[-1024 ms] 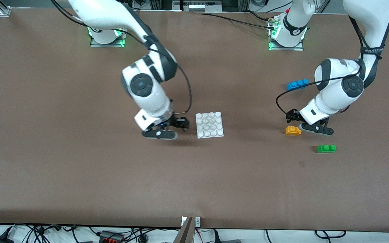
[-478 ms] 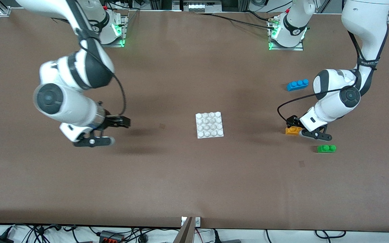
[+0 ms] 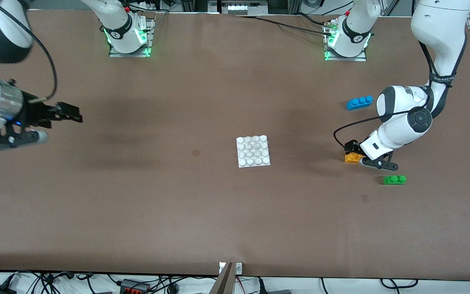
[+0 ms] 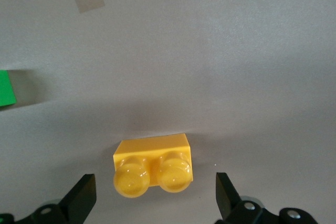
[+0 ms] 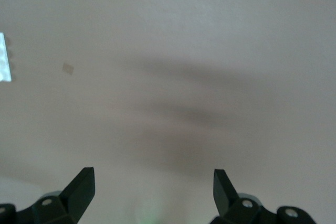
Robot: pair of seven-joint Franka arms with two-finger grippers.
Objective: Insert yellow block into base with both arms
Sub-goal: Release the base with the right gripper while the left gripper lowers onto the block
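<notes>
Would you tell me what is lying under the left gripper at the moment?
The yellow block lies on the table under the open left gripper, between its fingers, untouched. In the front view the gripper covers part of the block.

no readable text, labels, brands, numbers or signs, black band lettering on left arm (image 3: 439,77) illegible

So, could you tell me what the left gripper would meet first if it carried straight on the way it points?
Most likely the yellow block: the left gripper is open with the block between its fingers, close below. Past the block there is only bare table.
</notes>
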